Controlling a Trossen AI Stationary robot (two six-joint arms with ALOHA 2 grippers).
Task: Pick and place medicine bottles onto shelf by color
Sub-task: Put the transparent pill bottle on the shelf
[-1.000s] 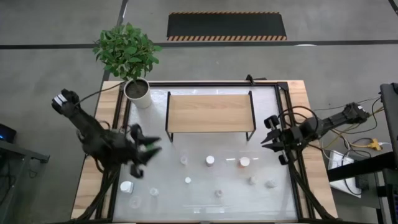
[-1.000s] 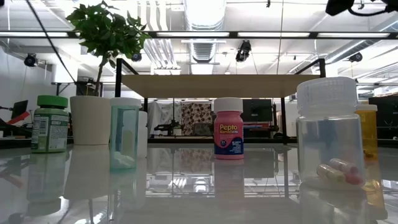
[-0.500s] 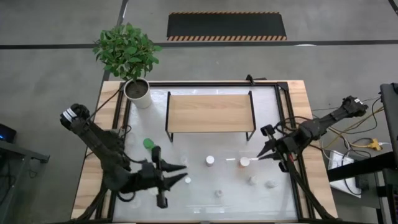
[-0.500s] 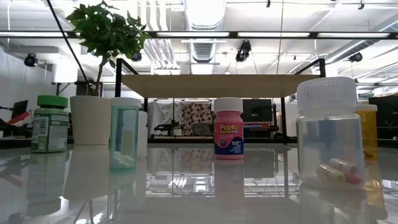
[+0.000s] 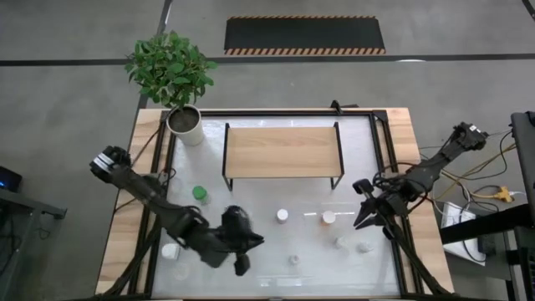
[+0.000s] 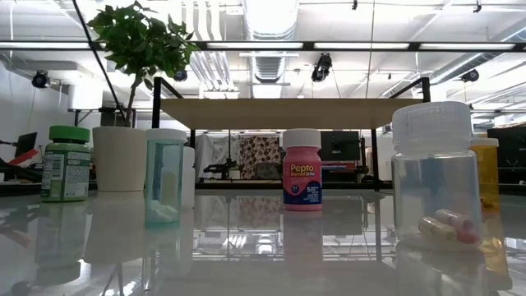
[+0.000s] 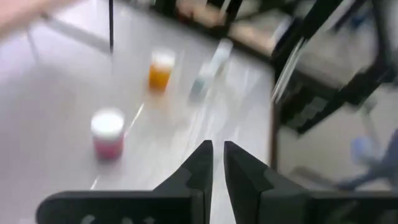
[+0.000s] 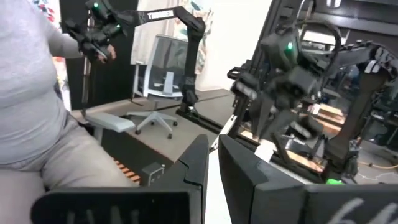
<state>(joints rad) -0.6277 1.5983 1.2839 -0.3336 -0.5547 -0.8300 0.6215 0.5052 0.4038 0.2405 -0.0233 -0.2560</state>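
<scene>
Medicine bottles are all on the glass table top and none is on the shelf (image 5: 282,150), whose board lies bare at the far middle of the table.

Start at the left. The green-capped bottle (image 5: 200,194) stands upright near the shelf's left legs, and a white one (image 5: 170,250) sits nearer, by the left edge. A second ago your left gripper (image 5: 247,241) hung over the left edge with its fingers spread. It has since swung right and nearer, to the near middle of the table, and the fingers have drawn in. The left wrist view shows only a thin slit between them and nothing in it (image 7: 217,149). So that closing caught no bottle. Ahead of it, well apart, stand the pink bottle (image 7: 107,134) with its white cap, and farther on the orange bottle (image 7: 161,68), both upright.

Further right, your right gripper (image 5: 361,219) has slid a little nearer along the table's right side. It now sits just right of the orange bottle (image 5: 328,217), without touching it. Its fingers are also nearly together and hold nothing (image 8: 211,142).

My reading is that the task has not begun in earnest. Neither arm carries a bottle. Before the left arm can take the pink bottle, you would need to spread its fingers again and line them up around the bottle.
</scene>
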